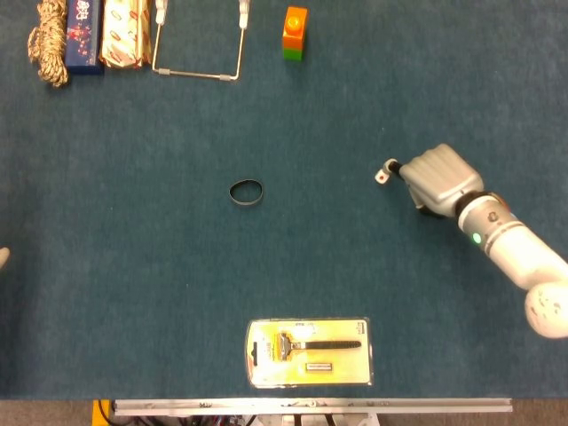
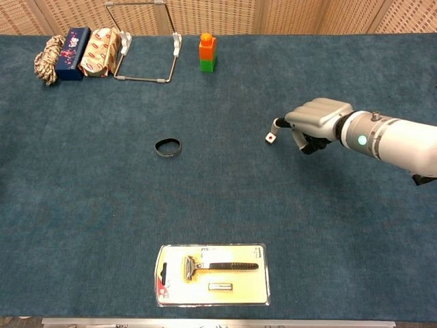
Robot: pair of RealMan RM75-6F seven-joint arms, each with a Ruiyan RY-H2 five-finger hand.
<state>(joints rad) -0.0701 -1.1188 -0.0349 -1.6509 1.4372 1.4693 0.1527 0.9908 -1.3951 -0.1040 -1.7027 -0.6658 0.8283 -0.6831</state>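
Head view: the right hand (image 1: 437, 177) lies knuckles-up, fingers curled under; one fingertip touches the small white die (image 1: 381, 177), which rests on the table (image 1: 133, 266) well right of the black band (image 1: 246, 192).

Chest view: the right hand (image 2: 316, 117) holds nothing; the die (image 2: 271, 137) lies just left of it. The left hand is not seen in this view.

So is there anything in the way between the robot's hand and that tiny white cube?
No, nothing shows between them. The right hand sits just beside the small white cube, with one fingertip reaching right up to it. Only bare blue table lies around the cube. The black ring is far off to the side.
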